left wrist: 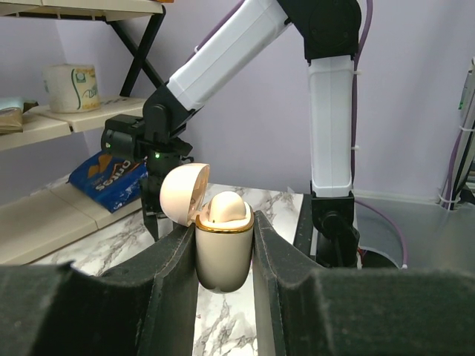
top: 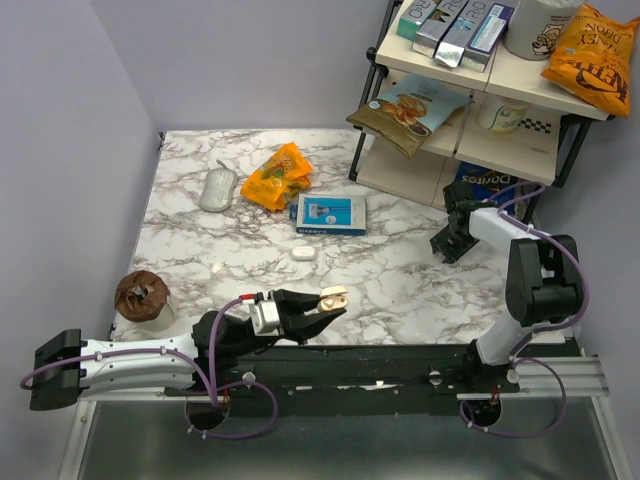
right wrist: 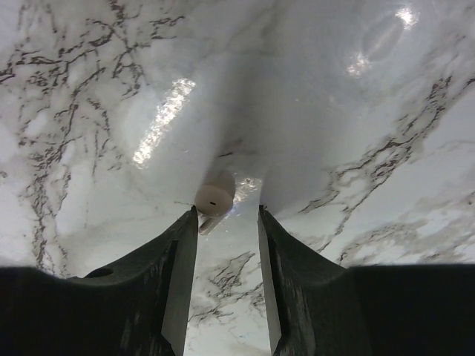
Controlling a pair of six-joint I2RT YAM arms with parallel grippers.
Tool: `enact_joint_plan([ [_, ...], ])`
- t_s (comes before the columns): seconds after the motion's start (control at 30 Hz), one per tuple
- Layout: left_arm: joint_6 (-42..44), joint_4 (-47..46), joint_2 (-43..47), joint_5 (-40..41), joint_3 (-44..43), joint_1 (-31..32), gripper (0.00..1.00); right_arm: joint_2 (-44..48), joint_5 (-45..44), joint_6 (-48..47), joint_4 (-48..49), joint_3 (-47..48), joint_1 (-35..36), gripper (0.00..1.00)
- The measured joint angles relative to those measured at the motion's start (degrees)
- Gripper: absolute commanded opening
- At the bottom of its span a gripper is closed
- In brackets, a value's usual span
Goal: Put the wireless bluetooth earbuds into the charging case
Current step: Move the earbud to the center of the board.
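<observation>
Charging case (left wrist: pixel 221 256): smooth cream-beige plastic, a rounded capsule body with a thin gold rim. Its domed lid (left wrist: pixel 183 194) is hinged open to one side. The mouth faces upward. It is clamped between the black fingers of the left end effector (top: pixel 330 306), above the desk's near edge.

Seated earbud (left wrist: pixel 226 209): a matte cream dome sitting in the case's mouth.

Loose earbud (right wrist: pixel 214 199): rounded and pale with a small dark slot. It lies on the glossy marble-patterned desk (top: pixel 400 280), just beyond the fingertips of the right end effector (right wrist: pixel 228 213), whose jaws stand apart, holding nothing.

Surroundings: bare marble lies around the loose earbud. The shelf rack (top: pixel 470 150) stands just behind the right end effector. A blue-and-white box (top: pixel 331 214), an orange bag (top: pixel 277 177) and a mouse (top: pixel 217 188) sit close together at the back.
</observation>
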State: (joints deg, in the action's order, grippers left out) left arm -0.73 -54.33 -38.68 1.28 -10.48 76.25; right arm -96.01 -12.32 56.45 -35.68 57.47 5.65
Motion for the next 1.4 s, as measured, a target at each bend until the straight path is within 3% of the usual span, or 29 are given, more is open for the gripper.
enact_joint_plan([
  [0.2,0.0,-0.02,0.04,0.0,0.0,0.0,0.0,0.0,0.39,2.03,0.04,-0.63,-1.14,0.44],
  [0.3,0.0,-0.02,0.04,0.0,0.0,0.0,0.0,0.0,0.52,2.14,0.02,-0.63,-1.4,0.38],
  [0.67,0.04,-0.02,-0.66,0.0,0.0,0.0,0.0,0.79,0.63,0.9,1.18,-1.75,-2.03,0.01],
  [0.9,0.04,-0.04,-1.53,0.0,0.0,0.0,0.0,1.33,0.7,-5.57,2.82,-2.19,0.33,0.0],
  [1.13,-0.2,0.02,-2.36,0.02,0.0,0.0,0.0,1.6,0.81,-12.61,3.28,0.61,10.34,0.0],
  [1.4,-0.76,0.94,-1.7,0.09,0.0,0.0,0.0,-3.67,1.4,-25.86,2.86,10.82,20.79,0.01],
])
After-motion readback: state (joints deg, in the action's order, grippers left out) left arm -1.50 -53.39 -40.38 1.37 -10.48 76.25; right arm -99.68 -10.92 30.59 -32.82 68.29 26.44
